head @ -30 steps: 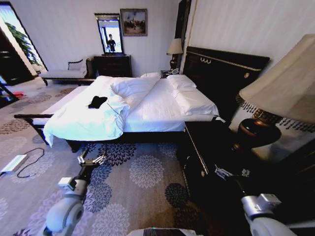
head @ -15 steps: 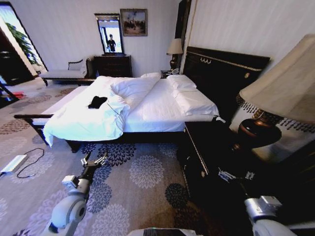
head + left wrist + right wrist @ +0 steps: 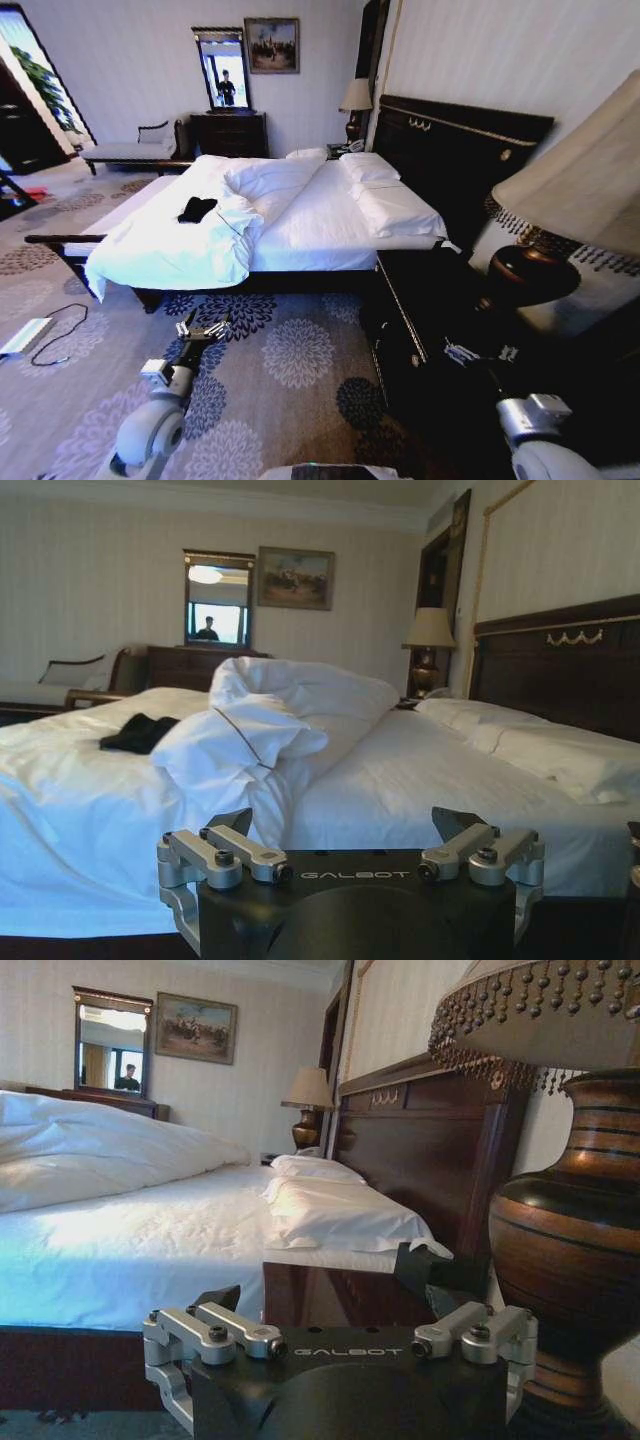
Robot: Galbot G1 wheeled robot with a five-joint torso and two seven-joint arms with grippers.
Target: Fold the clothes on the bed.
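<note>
Clothes (image 3: 197, 208), one small crumpled black fabric top, lie on the white duvet near the foot-end corner of the large dark-framed bed (image 3: 330, 225), well apart from both arms, so folding has not begun. Left gripper (image 3: 204, 328) hangs low over the floral carpet (image 3: 295, 350), fingers spread and empty; its wrist view faces the garment. Right gripper (image 3: 480, 354), likewise spread, sits beside the dark nightstand (image 3: 420, 300); its wrist view shows a brown ribbed lamp base (image 3: 570, 1250) just beside it.

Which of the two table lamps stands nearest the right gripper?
The lamp with the dark striped vase base and bead-fringed shade, on the nightstand right beside the right gripper. The other lamp stands across the bed, by the far end of the headboard.
</note>
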